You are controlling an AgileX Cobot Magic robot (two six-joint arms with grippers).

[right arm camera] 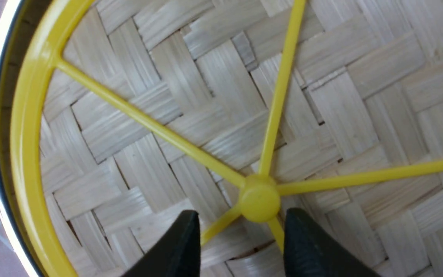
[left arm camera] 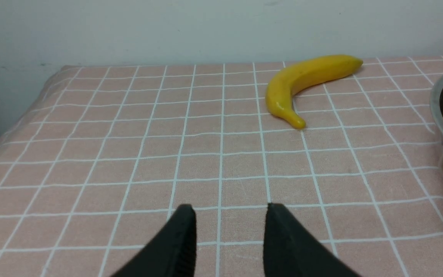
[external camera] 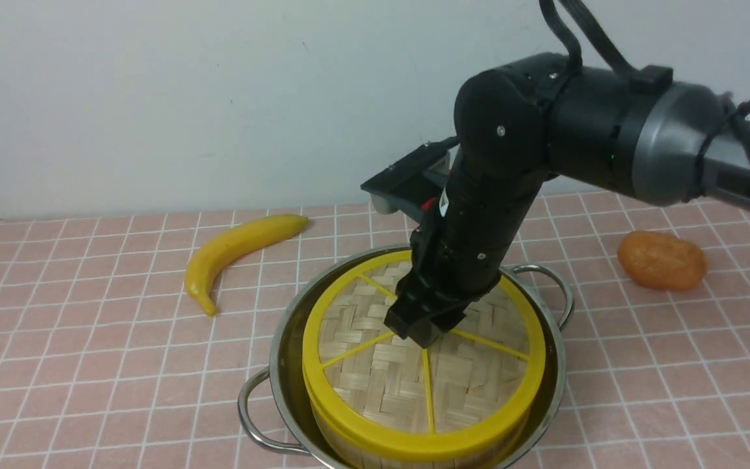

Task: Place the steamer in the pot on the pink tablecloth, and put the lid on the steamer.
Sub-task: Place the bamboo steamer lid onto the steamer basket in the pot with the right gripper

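Left side: the left hand [left arm camera: 229, 211] hangs low over the pink tablecloth [external camera: 88, 326]. Its two black fingers stand apart with only cloth showing between them; it grips nothing. It does not appear in the front view.

Left of centre: a yellow banana [external camera: 238, 251] lies flat on the cloth, its thin end towards the camera. It is near the pot but clear of it.

Centre: the pot [external camera: 277, 365] stands on the cloth at the near edge, with one wire handle at near left and the other at far right. The steamer [external camera: 339, 446] sits inside it, and a strip of its pale wall shows below the yellow rim. A gap of bare steel runs round between basket and pot wall. The lid [external camera: 381, 378] lies flat on top of the steamer, rims aligned and spokes up.

Centre right: the right hand [external camera: 424, 332] points down over the middle of the lid. In the right wrist view its fingers are parted and flank the centre knob [right arm camera: 260, 198]. Whether either tip touches the knob cannot be told; nothing is lifted.

Right side: an orange rounded item [external camera: 661, 260] rests on the cloth, well apart from the pot.
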